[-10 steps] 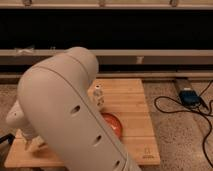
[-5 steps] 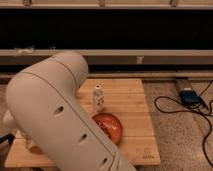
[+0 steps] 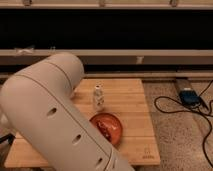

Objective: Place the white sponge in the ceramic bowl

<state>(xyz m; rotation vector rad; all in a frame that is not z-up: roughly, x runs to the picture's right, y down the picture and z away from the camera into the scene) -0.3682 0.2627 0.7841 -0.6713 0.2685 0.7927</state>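
The robot's pale arm (image 3: pixel 55 115) fills the left and lower part of the frame and covers most of the left half of the wooden tabletop (image 3: pixel 132 100). The hand is not in sight; it lies somewhere behind that bulk, so I cannot tell whether it is open, closed or gripping anything. The white sponge does not show either (it may be under the arm's shadow on the hidden left side, or in the hand). The ceramic bowl (image 3: pixel 111 129) sits low and centre in the frame, its left edge cut off by the arm, with a clear bottle (image 3: pixel 99 98) standing upright just above it in the picture.

Judging from this, the step in hand is getting the sponge to the bowl. To do it well, the hand should approach the bowl from the lower left, away from the bottle, come in high enough to clear the rim, and let go only once it is over the bowl's middle.
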